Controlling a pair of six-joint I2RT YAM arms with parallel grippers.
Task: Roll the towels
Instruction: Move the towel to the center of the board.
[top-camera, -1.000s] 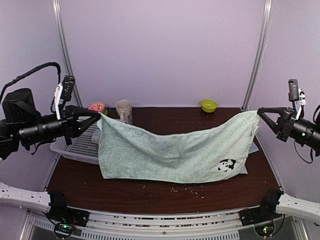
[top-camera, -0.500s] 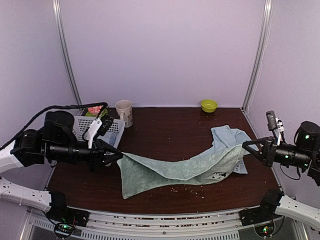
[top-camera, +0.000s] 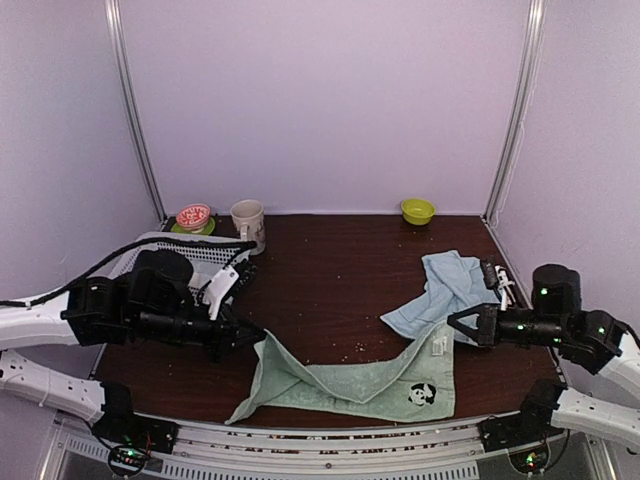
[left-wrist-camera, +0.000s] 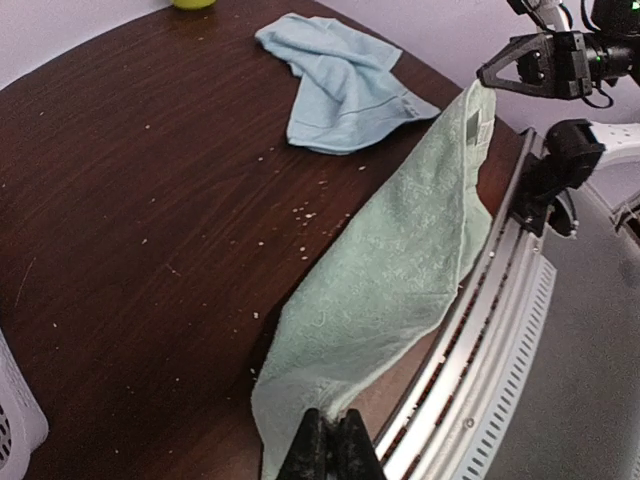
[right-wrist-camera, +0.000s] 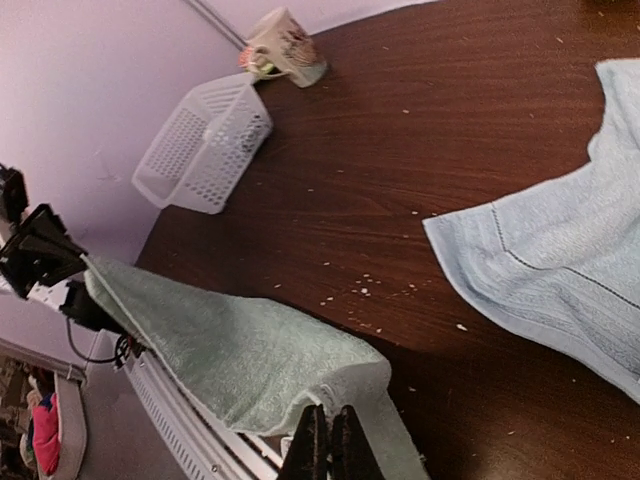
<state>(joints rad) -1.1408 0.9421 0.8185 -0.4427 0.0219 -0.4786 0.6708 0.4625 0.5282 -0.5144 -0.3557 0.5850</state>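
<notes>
Along the near edge of the table, I see the mint green panda towel slung between my grippers, its hem reaching the lip. Bare wood lies behind it, and the light blue towel sits crumpled at right. Both arms reach low and inward, the left gripper and right gripper each clamped on a corner.
</notes>
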